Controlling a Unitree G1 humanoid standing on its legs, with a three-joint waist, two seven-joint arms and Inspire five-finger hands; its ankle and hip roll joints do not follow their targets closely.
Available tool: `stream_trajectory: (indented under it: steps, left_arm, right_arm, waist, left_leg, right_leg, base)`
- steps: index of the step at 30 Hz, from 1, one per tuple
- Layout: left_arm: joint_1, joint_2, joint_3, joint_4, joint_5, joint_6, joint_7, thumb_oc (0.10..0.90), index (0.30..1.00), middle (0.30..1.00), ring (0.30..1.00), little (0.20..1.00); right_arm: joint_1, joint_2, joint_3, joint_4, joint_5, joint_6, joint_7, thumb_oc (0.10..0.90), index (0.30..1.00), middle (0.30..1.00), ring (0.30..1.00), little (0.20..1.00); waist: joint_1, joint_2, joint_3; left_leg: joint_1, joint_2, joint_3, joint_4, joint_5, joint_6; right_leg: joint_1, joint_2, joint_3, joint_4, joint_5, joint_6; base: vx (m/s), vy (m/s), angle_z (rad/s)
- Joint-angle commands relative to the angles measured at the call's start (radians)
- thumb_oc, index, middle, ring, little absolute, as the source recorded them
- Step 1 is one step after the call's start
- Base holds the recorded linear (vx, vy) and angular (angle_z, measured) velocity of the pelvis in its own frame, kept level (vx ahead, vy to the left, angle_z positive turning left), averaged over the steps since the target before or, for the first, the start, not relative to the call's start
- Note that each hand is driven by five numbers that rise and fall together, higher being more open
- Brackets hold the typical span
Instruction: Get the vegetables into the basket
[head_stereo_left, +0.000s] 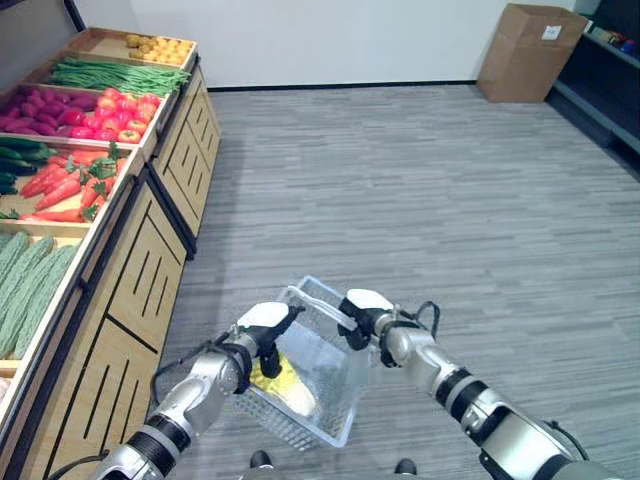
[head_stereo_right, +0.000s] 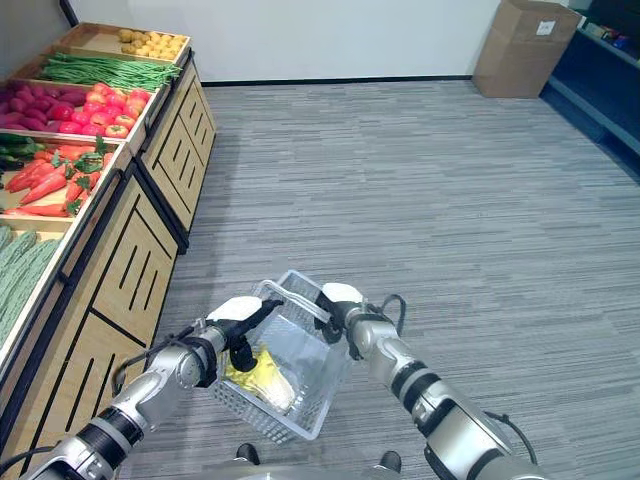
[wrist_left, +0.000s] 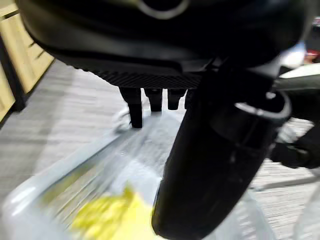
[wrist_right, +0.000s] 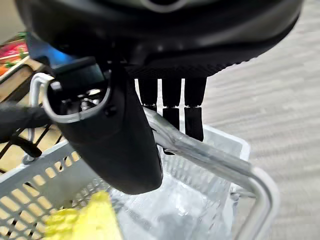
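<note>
Right hand (wrist_right: 150, 80) curls round the basket handle (wrist_right: 210, 157); left hand (head_stereo_left: 262, 330), fingers straight over the basket (head_stereo_left: 310, 400), is nearer the carrots (head_stereo_left: 65, 185), far to its left.

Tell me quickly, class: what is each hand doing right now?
Left hand: open; it sits at the basket rim.
Right hand: shut on the handle.

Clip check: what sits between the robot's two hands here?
The basket hangs between the left hand and right hand. Its handle passes under the right hand's fingers in the right wrist view; something yellow lies inside.
</note>
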Motion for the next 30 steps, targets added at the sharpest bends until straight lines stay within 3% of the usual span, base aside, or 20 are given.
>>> stream_trajectory:
  steps: [1,6,15,19,20,25,27,30]
  left_arm:
    - [-0.058,0.032,0.076,0.044,-0.016,0.055,0.069,0.9,1.0,1.0,1.0,1.0]
    - [0.055,0.01,0.183,0.144,-0.099,0.078,0.085,0.9,1.0,1.0,1.0,1.0]
    - [0.105,-0.029,0.242,0.305,-0.172,0.085,0.108,0.9,1.0,1.0,1.0,1.0]
    - [0.085,-0.066,0.239,0.419,-0.203,0.081,0.133,0.9,1.0,1.0,1.0,1.0]
    - [0.069,-0.101,0.246,0.547,-0.228,0.09,0.163,0.9,1.0,1.0,1.0,1.0]
    - [0.043,-0.152,0.273,0.752,-0.268,0.093,0.228,0.9,1.0,1.0,1.0,1.0]
    - [0.047,-0.195,0.344,0.96,-0.333,0.106,0.278,0.9,1.0,1.0,1.0,1.0]
    - [0.064,-0.201,0.354,0.992,-0.324,0.107,0.276,0.9,1.0,1.0,1.0,1.0]
  right_arm:
    - [-0.089,-0.066,-0.108,-0.012,0.015,0.022,-0.078,0.4,0.3,0.3,0.3,0.3]
    - [0.009,-0.139,-0.221,0.018,0.051,0.04,-0.099,0.4,0.3,0.3,0.3,0.3]
    - [0.113,-0.2,-0.312,0.136,0.079,0.041,-0.133,0.4,0.3,0.3,0.3,0.3]
    - [0.128,-0.193,-0.315,0.223,0.096,0.034,-0.15,0.4,0.3,0.3,0.3,0.3]
    - [0.149,-0.178,-0.322,0.3,0.126,0.03,-0.16,0.4,0.3,0.3,0.3,0.3]
    - [0.205,-0.147,-0.342,0.373,0.182,0.019,-0.187,0.4,0.3,0.3,0.3,0.3]
    - [0.266,-0.093,-0.368,0.479,0.249,0.003,-0.212,0.4,0.3,0.3,0.3,0.3]
    - [0.29,-0.07,-0.378,0.522,0.271,0.001,-0.22,0.4,0.3,0.3,0.3,0.3]
  waist:
    - [0.009,0.004,-0.037]
    - [0.01,0.004,-0.037]
    - [0.004,0.001,-0.038]
    - [0.001,0.0,-0.039]
    - [-0.004,-0.001,-0.037]
    - [-0.02,-0.006,-0.041]
    - [-0.034,-0.013,-0.043]
    - [-0.037,-0.014,-0.048]
  left_leg:
    - [0.012,-0.011,-0.081,0.031,-0.093,-0.005]
    - [0.014,-0.006,-0.081,0.038,-0.094,-0.005]
    - [0.008,-0.008,-0.086,0.022,-0.078,-0.007]
    - [0.005,-0.011,-0.09,0.019,-0.077,-0.005]
    - [0.015,-0.01,-0.09,0.018,-0.082,-0.006]
    - [0.015,-0.012,-0.085,0.016,-0.079,-0.006]
    - [0.022,-0.009,-0.079,0.021,-0.082,-0.006]
    - [0.025,-0.007,-0.075,0.024,-0.085,-0.007]
  right_leg:
    - [0.01,-0.015,0.052,0.078,-0.085,0.038]
    - [0.016,-0.014,0.047,0.081,-0.086,0.037]
    - [0.012,-0.017,0.035,0.087,-0.084,0.039]
    - [0.01,-0.018,0.031,0.088,-0.083,0.039]
    - [0.016,-0.016,0.033,0.092,-0.088,0.039]
    - [0.01,-0.014,0.039,0.093,-0.088,0.036]
    - [0.01,-0.007,0.048,0.094,-0.097,0.032]
    - [0.009,-0.004,0.054,0.094,-0.101,0.031]
  base:
    - [0.0,0.0,0.0]
    - [0.0,0.0,0.0]
    - [-0.01,0.003,0.03]
    - [-0.01,0.0,0.05]
    - [0.0,0.004,0.05]
    - [0.0,0.0,-0.01]
    - [0.0,-0.009,-0.02]
    - [0.0,-0.001,-0.1]
